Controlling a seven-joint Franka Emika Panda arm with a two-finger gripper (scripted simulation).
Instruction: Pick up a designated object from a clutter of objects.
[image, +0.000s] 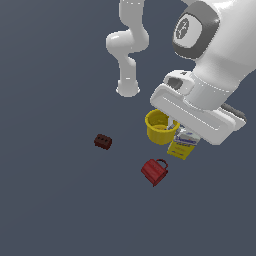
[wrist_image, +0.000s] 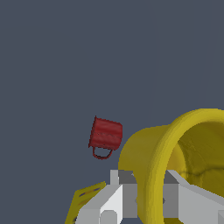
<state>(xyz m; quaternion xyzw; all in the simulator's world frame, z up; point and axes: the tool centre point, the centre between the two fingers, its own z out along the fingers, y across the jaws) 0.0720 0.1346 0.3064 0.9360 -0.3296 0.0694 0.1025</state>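
Note:
The yellow cup (image: 157, 131) is round and has no handle, and it sits right under my hand. My gripper (image: 170, 127) straddles the cup's rim, with one finger inside and one outside, and the jaws are closed on its wall. In the wrist view the cup (wrist_image: 140, 153) fills the near corner, and its wall runs between my gripper's (wrist_image: 151, 202) fingers. The red mug (image: 155, 171) with a handle lies apart from the cup and also shows in the wrist view (wrist_image: 106, 134). I cannot tell whether the cup touches the floor.
The yellow box with a white-blue label (image: 181, 147) stands against the cup, partly under my hand, and its corner shows in the wrist view (wrist_image: 85, 197). A dark red studded brick (image: 103, 142) lies alone toward the exterior view's left. The arm's base (image: 128, 89) stands behind.

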